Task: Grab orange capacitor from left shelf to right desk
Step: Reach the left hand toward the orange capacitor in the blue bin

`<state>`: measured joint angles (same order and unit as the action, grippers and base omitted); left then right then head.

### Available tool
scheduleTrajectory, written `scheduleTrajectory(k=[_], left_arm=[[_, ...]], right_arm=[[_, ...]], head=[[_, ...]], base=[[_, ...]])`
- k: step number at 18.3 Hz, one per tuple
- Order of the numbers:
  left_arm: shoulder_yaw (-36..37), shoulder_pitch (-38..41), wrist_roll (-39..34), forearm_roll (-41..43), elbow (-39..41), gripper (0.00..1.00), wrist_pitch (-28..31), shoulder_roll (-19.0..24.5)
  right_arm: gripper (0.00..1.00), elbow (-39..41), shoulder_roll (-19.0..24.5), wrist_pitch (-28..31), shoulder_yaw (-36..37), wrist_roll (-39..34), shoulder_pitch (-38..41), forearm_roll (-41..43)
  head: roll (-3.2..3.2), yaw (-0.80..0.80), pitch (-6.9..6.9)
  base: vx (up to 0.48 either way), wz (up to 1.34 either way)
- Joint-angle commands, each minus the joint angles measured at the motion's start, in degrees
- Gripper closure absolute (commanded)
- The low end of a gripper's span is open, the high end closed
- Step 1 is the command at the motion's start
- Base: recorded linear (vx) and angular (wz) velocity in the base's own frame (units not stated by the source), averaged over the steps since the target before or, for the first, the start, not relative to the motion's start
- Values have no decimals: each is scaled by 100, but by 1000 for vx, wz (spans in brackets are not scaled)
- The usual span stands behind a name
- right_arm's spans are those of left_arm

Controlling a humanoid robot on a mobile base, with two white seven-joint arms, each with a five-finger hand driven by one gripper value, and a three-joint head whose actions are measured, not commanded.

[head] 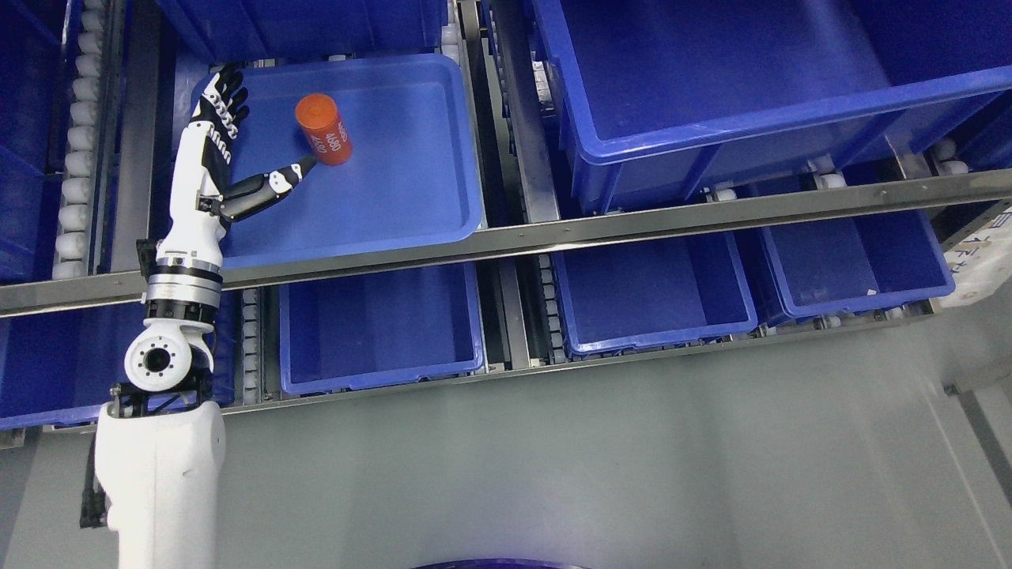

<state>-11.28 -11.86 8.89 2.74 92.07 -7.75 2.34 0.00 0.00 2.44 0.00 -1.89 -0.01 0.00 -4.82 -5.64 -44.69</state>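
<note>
Orange capacitor (323, 130) bears white print reading "4680".

The orange capacitor (324, 130) is standing upright in a shallow blue tray (411, 213) on the upper level of the shelf, toward the tray's upper left. It is a short cylinder, its round end pointing up, with white print running along its body.
</note>
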Motion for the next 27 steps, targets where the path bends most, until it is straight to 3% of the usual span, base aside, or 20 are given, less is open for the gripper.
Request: scheduleTrajectory(k=[1,5,9,16,27], left_arm=[[527,237,-699,-2,241,0,-148,-134],[811,18,-704,16,-48,0,-113,-134],[1154,-553,-591,42,-882,0,-43,-134],[1146,-1467,-511,350,-2271,2,160,-134],[1049,-1521,-502,359,-2492,23,239,109]], right_arm=[[0,193,-100,-33,61,5,80,0],[0,193,-100,-24,61,5,80,0],[0,193,-100,-33,61,5,80,0],[0,193,-100,-33,61,5,80,0],[0,193,-100,-33,61,5,80,0]], head=[[0,0,0],[0,0,0],[0,0,0],[0,0,0],[0,0,0]], base=[[99,112],[55,59],[19,20],[0,0],[0,0]])
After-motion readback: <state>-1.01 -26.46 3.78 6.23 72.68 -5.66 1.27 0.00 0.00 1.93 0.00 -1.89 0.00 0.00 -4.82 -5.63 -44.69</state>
